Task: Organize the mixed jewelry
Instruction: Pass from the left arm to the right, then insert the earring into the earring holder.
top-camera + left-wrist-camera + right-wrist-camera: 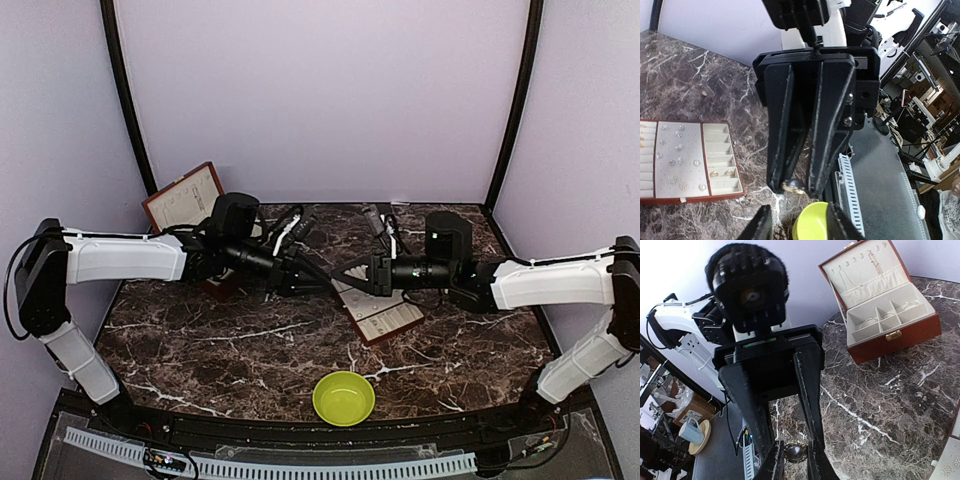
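Pinch at my right jaws: they are pressed almost together on a small round jewelry piece, gold-rimmed, caught at the very tips; my right fingertips sit narrow at the bottom of the right wrist view with the piece between them. My left jaws are spread; left fingers stand wide, one each side of the right tips, and I see no contact with the piece. Both jaws meet nose to nose in mid-air above the bench, near its middle; left arm reaches in from the left, right arm from the right, both roughly level.

Below the meeting point in the left wrist view is the yellow-green bowl; in the top view it sits at the near edge of the bench, centre, well apart from the jaws. Flat brown-edged tray lies just right of centre, partly under the right arm; tiny pale beads are dotted over its cream panel; gold bits sit in one small side compartment. Red-brown box stands at the back left, lid up, cream lining showing; thin silvery hoops lie in its front compartments; exact count too small to tell.
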Controlling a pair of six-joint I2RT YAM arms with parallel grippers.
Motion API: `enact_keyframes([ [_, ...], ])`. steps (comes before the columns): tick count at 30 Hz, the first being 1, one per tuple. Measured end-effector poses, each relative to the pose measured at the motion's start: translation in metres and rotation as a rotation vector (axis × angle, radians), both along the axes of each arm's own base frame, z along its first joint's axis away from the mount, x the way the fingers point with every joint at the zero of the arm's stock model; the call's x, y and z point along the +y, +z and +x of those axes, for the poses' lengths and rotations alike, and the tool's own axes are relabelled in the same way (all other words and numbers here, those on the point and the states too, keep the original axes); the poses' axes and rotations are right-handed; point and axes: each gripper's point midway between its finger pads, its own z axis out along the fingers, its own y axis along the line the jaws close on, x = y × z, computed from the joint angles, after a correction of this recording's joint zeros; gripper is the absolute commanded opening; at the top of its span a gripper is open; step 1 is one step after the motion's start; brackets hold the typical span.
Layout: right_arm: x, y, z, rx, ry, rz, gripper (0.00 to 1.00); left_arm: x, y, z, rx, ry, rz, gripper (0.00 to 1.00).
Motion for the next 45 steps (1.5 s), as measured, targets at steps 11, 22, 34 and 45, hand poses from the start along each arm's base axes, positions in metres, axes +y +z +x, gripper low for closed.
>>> enact_keyframes([
  [11,-0.045,-0.006,0.04,-0.007,-0.191,-0.048,0.14,0.001,-0.005,0.016,-0.057,0.088,0.034,0.51],
  [22,-0.124,-0.057,0.087,0.062,-0.404,-0.161,0.14,0.013,0.002,0.045,-0.135,0.259,0.078,0.55],
  [34,-0.163,-0.11,0.088,0.16,-0.473,-0.257,0.15,0.053,0.007,0.096,-0.127,0.48,0.116,0.59],
  [45,-0.156,-0.148,0.086,0.251,-0.419,-0.286,0.15,0.059,0.008,0.101,-0.109,0.509,0.121,0.58],
])
